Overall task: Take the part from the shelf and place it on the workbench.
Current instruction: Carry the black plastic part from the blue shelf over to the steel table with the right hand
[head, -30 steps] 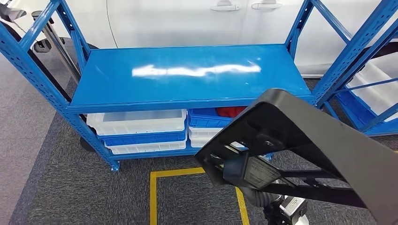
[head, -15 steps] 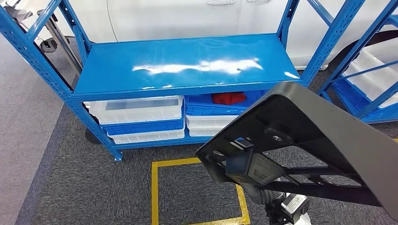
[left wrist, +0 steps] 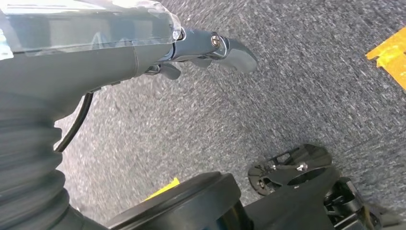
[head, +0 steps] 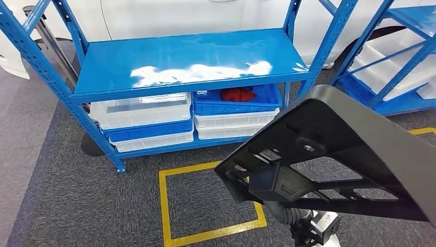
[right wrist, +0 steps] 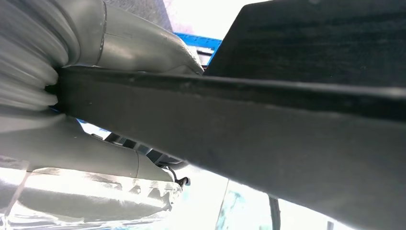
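A large black plastic part (head: 339, 149), flat with ribs and a boxy fitting on its underside, fills the lower right of the head view and hangs above the carpet. In the right wrist view my right hand (right wrist: 81, 153) grips the part (right wrist: 287, 143) along its edge, grey thumb on one side and fingers on the other. The blue shelf (head: 180, 56) stands ahead and to the left, its top board bare and shiny. My left hand (left wrist: 206, 48) hangs over the grey carpet and holds nothing, its thumb sticking out.
Under the shelf top sit white bins (head: 141, 110) and a blue bin (head: 257, 100) with a red thing (head: 236, 95) in it. A yellow taped square (head: 164, 206) marks the carpet in front. A second blue rack (head: 391, 62) stands at the right, with a white car behind.
The whole picture has shifted: the shelf now sits farther off and more to the left, and more floor shows. The black part keeps its place in my right hand.
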Tool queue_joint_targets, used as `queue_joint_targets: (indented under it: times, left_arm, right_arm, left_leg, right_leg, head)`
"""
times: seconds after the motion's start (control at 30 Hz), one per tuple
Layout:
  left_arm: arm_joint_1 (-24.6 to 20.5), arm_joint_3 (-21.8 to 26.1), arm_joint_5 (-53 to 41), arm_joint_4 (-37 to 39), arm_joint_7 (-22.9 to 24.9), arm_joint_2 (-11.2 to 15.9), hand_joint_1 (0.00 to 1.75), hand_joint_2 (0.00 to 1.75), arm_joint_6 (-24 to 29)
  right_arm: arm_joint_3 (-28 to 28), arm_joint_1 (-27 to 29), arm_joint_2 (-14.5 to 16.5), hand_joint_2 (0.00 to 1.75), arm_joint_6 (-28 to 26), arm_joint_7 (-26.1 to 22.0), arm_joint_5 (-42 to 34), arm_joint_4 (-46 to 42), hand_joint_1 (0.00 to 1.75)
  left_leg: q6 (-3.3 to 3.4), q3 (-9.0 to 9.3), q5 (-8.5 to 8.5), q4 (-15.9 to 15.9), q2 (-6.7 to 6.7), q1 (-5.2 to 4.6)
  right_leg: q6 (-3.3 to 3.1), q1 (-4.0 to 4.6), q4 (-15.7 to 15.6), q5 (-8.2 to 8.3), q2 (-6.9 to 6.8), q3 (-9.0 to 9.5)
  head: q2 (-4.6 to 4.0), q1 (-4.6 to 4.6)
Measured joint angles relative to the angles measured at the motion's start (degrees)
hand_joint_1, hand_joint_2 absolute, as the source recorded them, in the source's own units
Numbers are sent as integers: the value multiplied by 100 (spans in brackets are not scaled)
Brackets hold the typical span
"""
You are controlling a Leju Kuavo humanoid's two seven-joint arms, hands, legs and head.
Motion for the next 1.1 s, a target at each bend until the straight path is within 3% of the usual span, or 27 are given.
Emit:
queue_joint_targets:
  times: [0.03,0.1,0.17,0.2,0.27,0.3,0.37,0.43,0.47,0.5,0.57,0.63,0.7,0.77,0.83,0.9,0.97,1.0,1.03,1.1]
  left_arm:
    - [-1,-3,-10,0,3,1,0,175,5]
    - [-3,-12,-30,0,15,0,0,175,7]
    - [-3,-16,-47,0,27,1,0,175,6]
    - [-5,-17,-55,0,32,2,0,175,6]
    - [-18,-20,-65,-1,34,5,0,175,7]
    - [-19,-21,-67,-1,36,9,0,175,7]
    - [-25,-22,-68,-2,37,16,0,175,6]
    - [-62,-21,-70,-2,46,24,0,175,-6]
    - [-87,-21,-72,-2,57,30,0,175,-21]
    - [-102,-21,-71,-2,69,37,0,175,-37]
    - [-103,-21,-60,-2,66,56,0,175,-51]
    - [-76,-21,-10,-2,-8,75,0,175,-17]
    - [-72,-21,47,-2,-119,81,0,175,56]
    - [-101,-21,56,-2,-190,81,0,175,116]
    - [-111,-22,18,-3,-182,91,0,175,126]
    - [-83,-26,-42,-4,-99,106,0,175,93]
    - [-54,-34,-93,-4,6,114,0,175,32]
    - [-48,-40,-113,-4,49,111,0,175,-4]
    - [-49,-48,-129,-4,92,104,0,175,-42]
    - [-51,-64,-166,-4,169,77,0,175,-111]
  right_arm:
    - [-4,4,0,175,1,-5,-11,10,175]
    - [-22,7,0,175,-4,-27,-37,16,175]
    - [-42,13,0,175,-10,-57,-55,17,175]
    - [-50,20,-1,175,-11,-68,-59,17,175]
    - [-69,36,1,175,-12,-80,-66,16,175]
    - [-78,40,3,175,-13,-84,-69,15,175]
    - [-85,44,14,175,-23,-91,-75,14,175]
    - [-87,63,33,175,-66,-93,-56,14,175]
    - [-87,76,48,175,-92,-93,-36,13,175]
    - [-88,89,62,175,-115,-92,-15,9,175]
    - [-88,104,87,175,-114,-91,-14,-18,175]
    - [-92,103,99,175,-68,-91,-88,-57,175]
    - [-112,109,106,175,-14,-100,-176,-81,175]
    - [-149,156,109,175,9,-111,-219,-102,175]
    - [-201,239,112,175,-7,-112,-229,-149,175]
    - [-263,349,122,175,-39,-108,-200,-225,175]
    - [-325,536,142,175,-78,-106,-133,-322,175]
    - [-357,656,154,175,-98,-104,-92,-383,175]
    - [-393,777,171,175,-114,-101,-47,-453,175]
    - [-459,978,217,175,-132,-92,53,-624,175]
  left_leg:
    - [-7,-23,14,10,53,-4]
    - [-29,-36,21,37,146,-21]
    - [-74,-44,25,63,221,-47]
    - [-103,-51,31,66,259,-58]
    - [-157,-51,23,68,320,-63]
    - [-185,-76,-36,127,266,-59]
    - [-234,-269,-336,573,31,-35]
    - [-270,-592,-705,1340,-155,-15]
    - [-284,-699,-790,1617,-181,-11]
    - [-292,-713,-759,1695,-190,-6]
    - [-291,-446,-398,1196,-245,20]
    - [-269,-119,-114,479,-460,54]
    - [-231,-45,-99,212,-605,54]
    - [-167,-71,-66,180,-537,48]
    - [-91,-73,-6,138,-421,67]
    - [-50,-93,25,120,-284,66]
    - [-43,-117,29,123,-147,50]
    - [-46,-121,27,124,-82,46]
    - [-53,-117,22,125,-19,45]
    - [-84,-85,-1,125,99,41]
  right_leg:
    - [-9,-3,-213,85,-30,204]
    - [-78,23,-1023,311,-214,777]
    - [-187,78,-1539,397,-365,1075]
    - [-234,104,-1592,383,-378,1078]
    - [-304,93,-1622,427,-275,1049]
    - [-345,74,-1650,454,-227,1045]
    - [-421,39,-1700,510,-136,1029]
    - [-453,46,-1696,541,-41,982]
    - [-454,48,-1684,552,15,961]
    - [-450,48,-1665,561,82,942]
    - [-428,46,-1607,570,240,909]
    - [-381,52,-1536,580,386,850]
    - [-300,52,-1496,622,491,759]
    - [-210,37,-1503,676,567,693]
    - [-147,38,-1359,576,411,606]
    - [-104,40,-767,220,133,340]
    - [-71,25,-34,-102,23,24]
    - [-64,21,116,-127,5,-22]
    - [-67,20,24,-42,-13,54]
    - [-105,37,-735,281,-167,497]
  head:
    - [0,0]
    - [0,0]
    - [0,0]
    - [0,0]
    - [0,0]
    - [0,0]
    - [0,-1]
    - [0,-1]
    - [0,-1]
    - [0,-1]
    - [0,-1]
    - [0,0]
    - [0,-1]
    - [0,-1]
    - [0,0]
    - [0,0]
    - [0,0]
    - [0,0]
    - [0,0]
    - [0,0]
